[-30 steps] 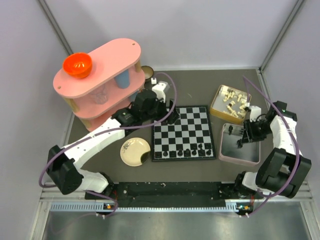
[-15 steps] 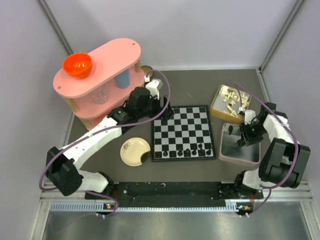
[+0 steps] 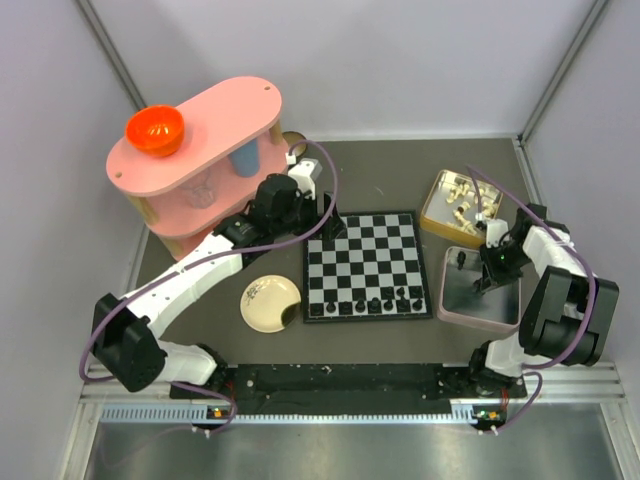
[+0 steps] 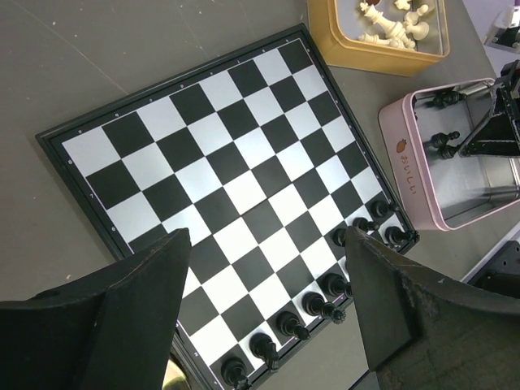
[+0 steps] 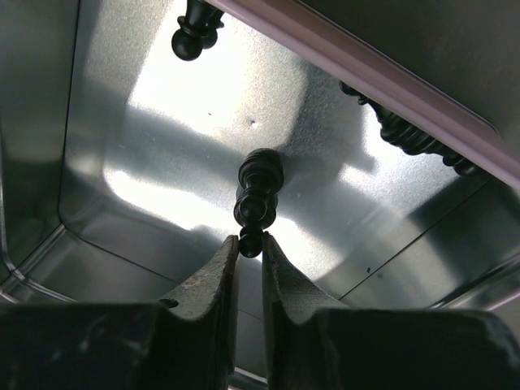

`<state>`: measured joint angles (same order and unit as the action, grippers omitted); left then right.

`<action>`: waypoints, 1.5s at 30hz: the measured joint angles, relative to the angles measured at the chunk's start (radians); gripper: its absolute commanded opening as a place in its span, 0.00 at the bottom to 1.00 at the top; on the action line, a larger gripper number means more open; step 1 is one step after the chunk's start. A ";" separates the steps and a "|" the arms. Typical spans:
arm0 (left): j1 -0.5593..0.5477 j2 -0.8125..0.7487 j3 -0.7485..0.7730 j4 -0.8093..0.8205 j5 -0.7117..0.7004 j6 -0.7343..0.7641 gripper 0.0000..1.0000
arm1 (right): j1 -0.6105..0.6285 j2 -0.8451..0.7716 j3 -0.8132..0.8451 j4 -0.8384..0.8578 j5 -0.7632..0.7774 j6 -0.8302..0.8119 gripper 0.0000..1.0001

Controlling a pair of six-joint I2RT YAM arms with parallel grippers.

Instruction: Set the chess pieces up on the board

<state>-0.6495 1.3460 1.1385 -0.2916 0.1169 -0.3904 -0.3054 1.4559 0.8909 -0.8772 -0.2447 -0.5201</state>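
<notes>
Black right end effector (image 5: pixel 250 244), pointing down, pinches chess piece (image 5: pixel 258 191).

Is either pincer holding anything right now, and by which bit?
The right pincer pinches a black chess piece by its small top knob, inside the pink tin. The left pincer is open and holds nothing.

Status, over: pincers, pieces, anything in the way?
Left pincer open over board. Right pincer pinching black piece by its tip, inside pink tin. Path to board looks unobstructed.
</notes>
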 measured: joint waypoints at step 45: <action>0.088 -0.634 -0.278 -0.212 -0.421 -0.188 0.95 | 0.945 0.227 0.402 -0.040 -0.065 0.010 0.06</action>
<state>-0.5613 0.7124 0.8600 -0.5034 -0.3038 -0.5781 0.6395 1.6829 1.2926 -0.9173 -0.3096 -0.5098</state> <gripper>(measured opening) 0.951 0.105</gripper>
